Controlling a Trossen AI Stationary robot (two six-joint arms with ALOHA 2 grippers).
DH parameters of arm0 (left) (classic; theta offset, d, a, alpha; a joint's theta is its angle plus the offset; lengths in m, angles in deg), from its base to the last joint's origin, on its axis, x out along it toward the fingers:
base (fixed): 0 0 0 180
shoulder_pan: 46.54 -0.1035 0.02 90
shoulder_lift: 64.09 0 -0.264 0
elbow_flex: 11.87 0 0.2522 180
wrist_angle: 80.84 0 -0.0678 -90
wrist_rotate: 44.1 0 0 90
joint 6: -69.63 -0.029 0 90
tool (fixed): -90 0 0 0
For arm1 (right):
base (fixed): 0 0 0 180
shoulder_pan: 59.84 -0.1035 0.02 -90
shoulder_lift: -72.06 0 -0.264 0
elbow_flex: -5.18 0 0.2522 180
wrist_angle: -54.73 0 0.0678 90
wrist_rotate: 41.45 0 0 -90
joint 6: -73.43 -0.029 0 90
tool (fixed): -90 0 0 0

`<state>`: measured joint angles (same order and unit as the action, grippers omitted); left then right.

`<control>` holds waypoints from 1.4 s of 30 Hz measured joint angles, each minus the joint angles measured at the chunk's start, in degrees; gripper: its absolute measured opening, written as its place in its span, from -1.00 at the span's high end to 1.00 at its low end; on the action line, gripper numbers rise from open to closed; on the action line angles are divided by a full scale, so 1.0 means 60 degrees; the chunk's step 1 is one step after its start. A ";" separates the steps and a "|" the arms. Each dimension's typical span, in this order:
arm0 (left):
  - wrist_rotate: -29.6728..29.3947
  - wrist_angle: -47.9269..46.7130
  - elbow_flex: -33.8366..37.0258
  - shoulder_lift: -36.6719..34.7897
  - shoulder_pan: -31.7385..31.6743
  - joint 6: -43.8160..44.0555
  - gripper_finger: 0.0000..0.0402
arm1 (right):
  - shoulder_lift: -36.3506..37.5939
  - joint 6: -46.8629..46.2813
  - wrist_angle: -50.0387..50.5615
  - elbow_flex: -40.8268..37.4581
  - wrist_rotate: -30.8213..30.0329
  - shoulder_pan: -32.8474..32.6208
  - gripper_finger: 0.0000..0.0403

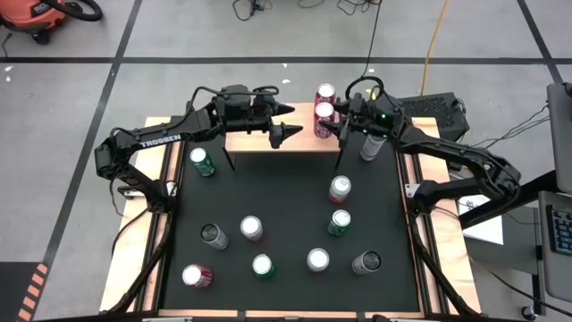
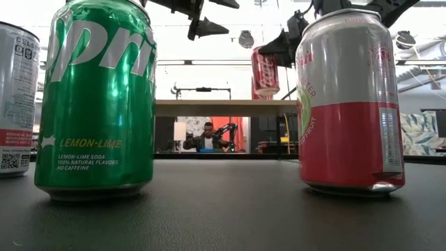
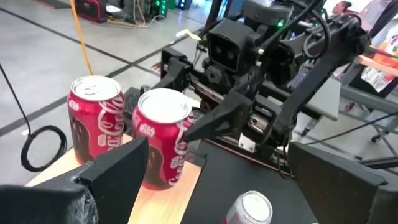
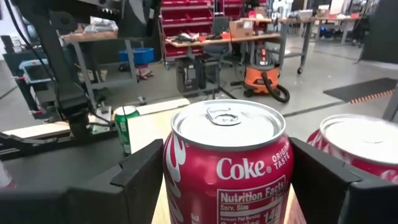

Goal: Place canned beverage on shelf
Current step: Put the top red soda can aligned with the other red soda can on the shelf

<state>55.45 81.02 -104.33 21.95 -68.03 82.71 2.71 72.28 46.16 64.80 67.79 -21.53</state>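
Nearest in the low view, a green Sprite can (image 2: 95, 97) and a pink-and-silver can (image 2: 350, 101) stand upright on the black table (image 1: 286, 215), well in front of the shelf (image 1: 255, 139). Other cans stand scattered on that table, among them a green can (image 1: 202, 162) just off the shelf's left end and a silver can (image 1: 372, 145) beyond its right end. Just above the shelf's right end is the Coke can (image 4: 227, 163), slightly tilted over the light wood, with the right gripper (image 1: 342, 125) around it: its fingers (image 4: 138, 177) flank the can on both sides and hold it. A second red can (image 1: 325, 94) stands just behind the Coke can on the same end. Above the shelf's middle, the left gripper (image 1: 284, 122) hangs with its fingers spread wide and nothing between them, pointing toward the two red cans.
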 joint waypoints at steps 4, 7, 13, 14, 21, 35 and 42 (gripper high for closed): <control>0.0016 -0.0015 0.0000 0.0000 0.0002 0.0004 -0.92 | -0.0178 0.0046 -0.0009 0.0000 0.0019 -0.0004 -0.34; 0.0021 -0.0194 0.0000 0.0000 0.0000 0.0004 -0.92 | -0.0278 0.0059 0.0055 0.0000 0.0016 0.0000 -0.34; 0.0053 -0.0458 0.0000 0.0000 0.0000 0.0004 -0.92 | -0.0297 0.0135 0.0231 0.0000 0.0005 0.0004 -0.34; 0.0053 -0.0458 0.0000 0.0000 0.0000 0.0004 -0.92 | -0.0297 0.0143 0.0345 0.0000 0.0005 0.0012 -0.34; 0.0056 -0.0447 0.0000 0.0000 0.0000 0.0004 -0.92 | -0.0289 0.0366 0.0553 0.0000 0.0005 0.0066 -0.34; 0.0089 -0.0451 0.0000 0.0004 0.0000 0.0022 -0.92 | -0.0286 0.0425 0.0638 0.0000 -0.0002 0.0069 -0.61; 0.0129 -0.0675 0.0000 0.0004 0.0004 0.0029 -0.92 | -0.0059 0.0578 0.0733 0.0000 0.0004 0.0190 -0.63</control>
<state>56.22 76.96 -104.33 21.97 -68.01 82.88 2.35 75.75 50.56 64.80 67.82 -20.39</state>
